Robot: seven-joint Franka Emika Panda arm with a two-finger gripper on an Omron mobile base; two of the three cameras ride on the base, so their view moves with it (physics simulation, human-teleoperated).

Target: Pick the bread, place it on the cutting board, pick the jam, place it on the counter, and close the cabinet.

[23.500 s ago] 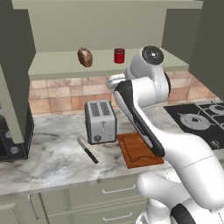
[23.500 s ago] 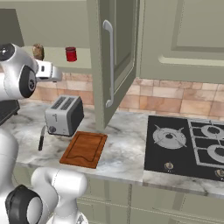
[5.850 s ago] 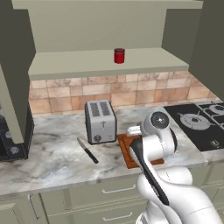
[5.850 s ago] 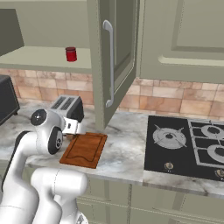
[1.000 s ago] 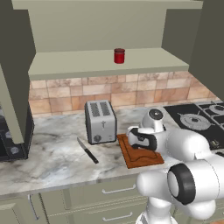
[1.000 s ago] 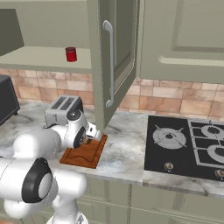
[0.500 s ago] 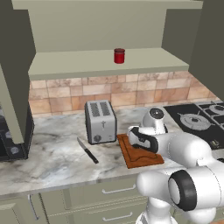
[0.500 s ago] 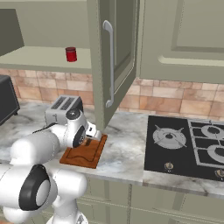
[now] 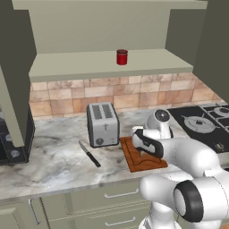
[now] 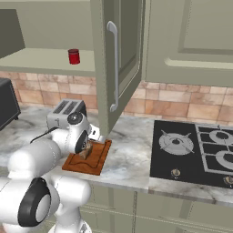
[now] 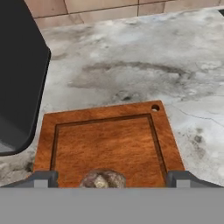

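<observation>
Jaws opened since before, bread [image 11: 103, 179] half-hidden on cutting board [image 11: 107, 141]

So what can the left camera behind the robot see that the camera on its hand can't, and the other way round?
The left base view alone takes in the red jam on the open cabinet shelf, the knife on the counter and the stovetop. The hand view alone shows the gripper with fingers spread wide either side of the bread. Both show the cutting board and the toaster.
</observation>
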